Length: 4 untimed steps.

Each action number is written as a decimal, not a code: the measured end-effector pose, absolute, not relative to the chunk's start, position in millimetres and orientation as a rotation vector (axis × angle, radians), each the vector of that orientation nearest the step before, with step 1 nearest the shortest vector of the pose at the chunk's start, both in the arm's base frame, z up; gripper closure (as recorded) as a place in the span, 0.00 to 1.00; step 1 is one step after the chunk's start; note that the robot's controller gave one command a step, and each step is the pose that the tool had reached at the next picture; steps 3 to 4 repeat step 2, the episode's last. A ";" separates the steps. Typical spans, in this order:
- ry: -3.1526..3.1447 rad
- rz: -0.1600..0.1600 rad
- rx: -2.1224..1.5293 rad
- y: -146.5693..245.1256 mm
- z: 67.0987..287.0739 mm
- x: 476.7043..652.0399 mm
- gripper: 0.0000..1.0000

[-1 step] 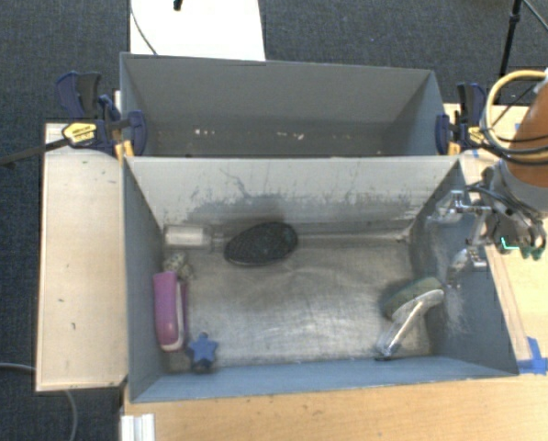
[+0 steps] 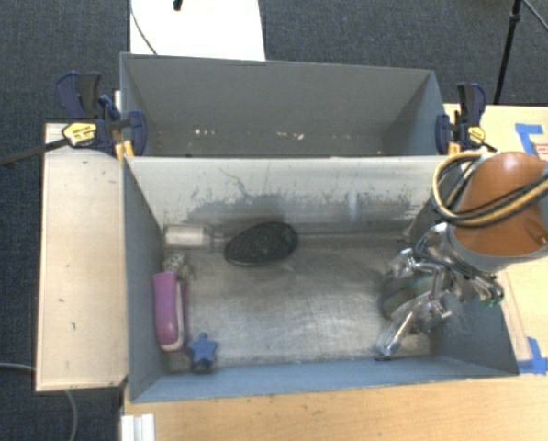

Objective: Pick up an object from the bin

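My gripper (image 2: pixel 409 318) is down near the bin floor in the front right corner, close to the right wall. A dark rounded thing (image 2: pixel 392 297) lies right under it on its left side, partly hidden by the metal parts, and I cannot make out what kind of thing it is. The other loose things lie well to the left. Nearest among them is a black oval brush (image 2: pixel 261 243) at the back middle of the floor.
A small white cylinder (image 2: pixel 185 237) lies at the back left. A pink oblong bottle (image 2: pixel 167 309) lies along the left wall, with a small grey piece (image 2: pixel 174 265) behind it and a blue star (image 2: pixel 201 350) in front of it. The arm's orange cover hangs over the right rim.
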<state>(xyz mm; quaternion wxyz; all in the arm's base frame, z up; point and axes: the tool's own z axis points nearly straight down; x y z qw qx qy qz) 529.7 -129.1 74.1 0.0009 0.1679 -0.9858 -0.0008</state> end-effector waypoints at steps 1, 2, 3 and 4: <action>-3.098 0.002 0.532 -130.1 77.6 531.1 1.00; -3.111 0.006 0.507 -132.0 206.8 533.8 1.00; -3.111 0.006 0.507 -132.0 206.8 533.8 1.00; -3.111 0.006 0.507 -132.0 206.8 533.8 1.00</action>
